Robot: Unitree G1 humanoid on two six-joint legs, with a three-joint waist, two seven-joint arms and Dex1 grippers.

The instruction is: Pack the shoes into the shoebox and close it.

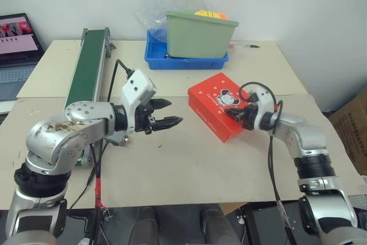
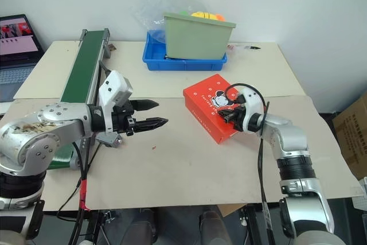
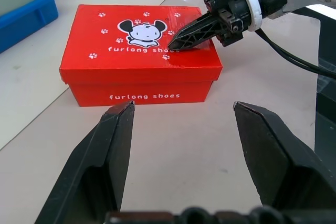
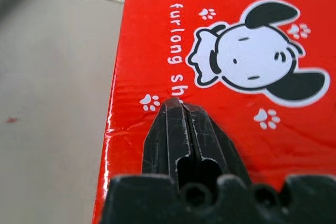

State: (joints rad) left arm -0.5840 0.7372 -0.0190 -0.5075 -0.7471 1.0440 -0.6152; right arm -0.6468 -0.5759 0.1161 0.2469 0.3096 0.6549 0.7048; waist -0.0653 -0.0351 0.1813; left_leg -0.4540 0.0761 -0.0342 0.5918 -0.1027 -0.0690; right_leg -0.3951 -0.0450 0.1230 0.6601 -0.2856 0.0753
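Observation:
The red shoebox (image 1: pixel 213 102) lies on the table with its lid down; a cartoon dog and paw prints are printed on top. My right gripper (image 3: pixel 171 46) is shut, and its tip lies on or just above the lid (image 4: pixel 236 51), near the box's long front edge. My left gripper (image 1: pixel 175 112) hangs open above the table to the left of the box, pointing at it with nothing between its fingers (image 3: pixel 115 145). The shoes are out of view.
A pale green bin (image 1: pixel 200 35) stands in a blue tray (image 1: pixel 183 61) at the back, with a plastic bag behind it. A green conveyor belt (image 1: pixel 89 64) runs along the left. A laptop (image 1: pixel 17 44) sits at the far left, and a cardboard carton (image 1: pixel 352 124) stands beyond the table's right edge.

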